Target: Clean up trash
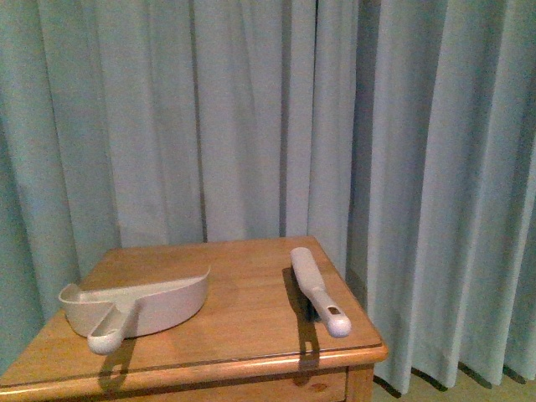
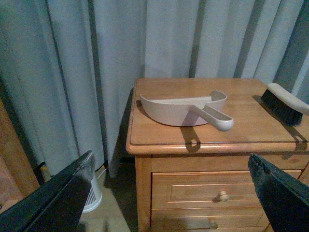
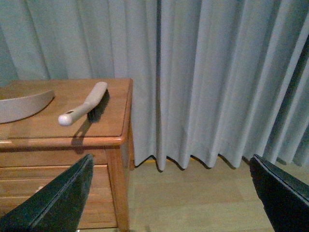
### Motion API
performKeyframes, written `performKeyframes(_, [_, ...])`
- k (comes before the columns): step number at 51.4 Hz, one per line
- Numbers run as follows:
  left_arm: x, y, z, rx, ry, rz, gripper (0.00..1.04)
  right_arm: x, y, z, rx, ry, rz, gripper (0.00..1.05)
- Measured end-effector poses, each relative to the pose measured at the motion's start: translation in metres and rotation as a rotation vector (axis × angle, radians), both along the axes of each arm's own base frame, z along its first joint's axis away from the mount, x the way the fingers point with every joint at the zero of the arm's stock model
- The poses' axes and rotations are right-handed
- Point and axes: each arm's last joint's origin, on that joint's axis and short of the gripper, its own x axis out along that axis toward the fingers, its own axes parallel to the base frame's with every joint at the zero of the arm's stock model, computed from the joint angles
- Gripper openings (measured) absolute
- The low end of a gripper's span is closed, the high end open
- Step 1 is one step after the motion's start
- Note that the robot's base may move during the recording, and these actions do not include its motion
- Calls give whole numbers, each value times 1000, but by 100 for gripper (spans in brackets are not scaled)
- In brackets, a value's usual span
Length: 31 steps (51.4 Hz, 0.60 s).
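No trash shows in any view. A pinkish-beige dustpan lies on the left of the wooden nightstand, handle toward the front edge. A matching hand brush lies on the right side, bristles down. In the left wrist view the dustpan and the brush sit on the top, and my left gripper hangs open, low in front of the drawers. In the right wrist view my right gripper is open over the floor, to the right of the nightstand, with the brush near the top's corner. Neither gripper appears in the front view.
Blue-grey curtains hang close behind and beside the nightstand. Two drawers with round knobs face the left gripper. A small white ribbed appliance stands on the floor left of the nightstand. Bare wood floor lies to the right.
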Motion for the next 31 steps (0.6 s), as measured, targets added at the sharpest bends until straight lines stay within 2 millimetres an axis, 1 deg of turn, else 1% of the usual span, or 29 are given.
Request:
performKeyframes(16, [0,0,0,-3,8,0,97,0,0,0,0,0,-1,97])
performKeyframes(18, [0,0,-1,-39,108,1,97,0,0,0,0,0,-1,97])
performKeyframes(21, [2,0,-3,-96,308,7,97,0,0,0,0,0,0,97])
performKeyframes(23, [4,0,-7,-113,390,14,97,0,0,0,0,0,0,97])
performKeyframes(26, [8,2,-10,-121,441,11,97,0,0,0,0,0,-1,97])
performKeyframes(31, [19,7,-1,-108,435,26,97,0,0,0,0,0,0,97])
